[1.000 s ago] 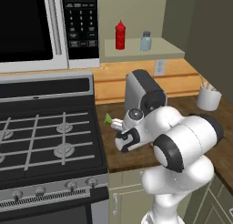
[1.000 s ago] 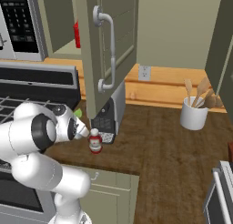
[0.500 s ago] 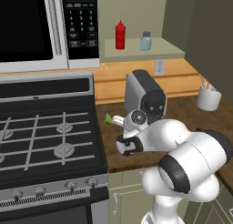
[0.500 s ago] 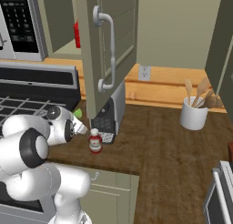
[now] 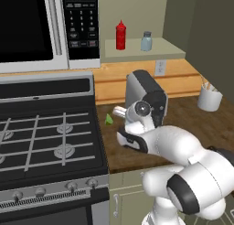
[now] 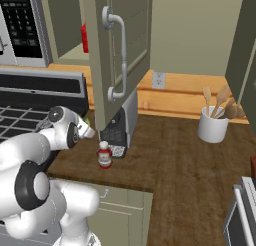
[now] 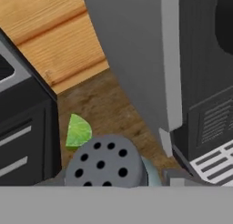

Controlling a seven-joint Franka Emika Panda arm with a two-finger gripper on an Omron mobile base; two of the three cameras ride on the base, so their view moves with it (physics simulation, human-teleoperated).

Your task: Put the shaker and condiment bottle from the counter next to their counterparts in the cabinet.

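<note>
Held in the gripper, lifted off the dark wooden counter (image 6: 190,160), near its left edge beside the black gas stove (image 5: 45,132): one small pale-blue glass shaker with a perforated grey cap (image 7: 105,163), seen from directly above in the hand view, just beside a green lime wedge (image 7: 77,131) and close to the grey-and-black coffee machine (image 5: 147,99). The gripper (image 5: 119,112) already holds this shaker and is rising with it. Near the counter's front edge, just beside the coffee machine: one small squat condiment bottle with red body, white label band and white cap (image 6: 104,154), upright and untouched, presumably left for a later trip. On the pale shelf of the beige-olive wall cabinet (image 5: 151,48), door swung open towards the room: one tall all-red squeeze bottle with pointed nozzle (image 5: 120,35) and one twin pale-blue glass shaker with grey cap (image 5: 146,41), standing apart near the shelf's middle, with bare shelf beside each where a match could go. Towards the counter's right end: one white crock of wooden utensils (image 6: 214,121), well clear of the work. Neither counter item has reached the shelf yet.
</note>
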